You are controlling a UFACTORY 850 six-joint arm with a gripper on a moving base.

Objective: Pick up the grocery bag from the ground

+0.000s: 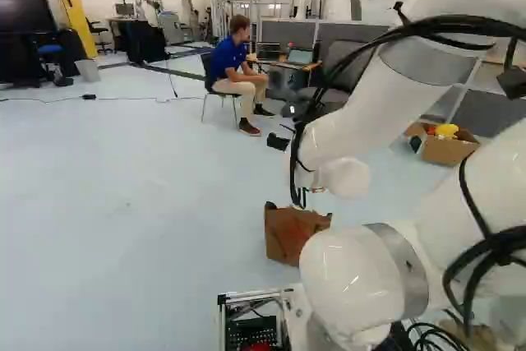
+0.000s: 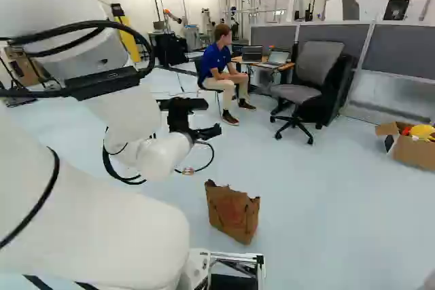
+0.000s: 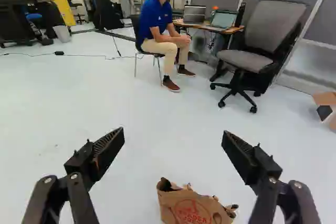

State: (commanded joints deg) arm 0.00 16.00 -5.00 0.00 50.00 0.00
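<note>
i have the gripper (image 3: pixel 174 131) standing wide open, its two fingers well apart with nothing held between them. the grocery bag (image 3: pixel 194 208), brown paper with a red print on its side, is on the floor (image 2: pixel 319 215), just ahead of the mobile base. in the right base view it stands by itself, a bit askew, its top edge ragged and crumpled. from the wrist i see only its upper part, low down in the gap between the fingers and well short of being gripped.

i judge this to be the approach: the bag is found, the hand is ready, and the grasp is not yet made. the gripper looks out across the room more than down at the bag, so my next move should tip the wrist downward and lower the arm (image 2: pixel 153 157), keeping the bag's mouth centred between the fingers. i'd want one finger on each side of the upper rim before closing.

the paper looks soft, so i expect it to fold under a squeeze, and a shallow pinch might tear it or slip off. if a finger lands on the rim instead of beside it, the bag could tip or slide away. i can't tell what it holds, so i'd lift gently at first. the cardboard box (image 2: pixel 416 152) by the partition is well off my path.
</note>
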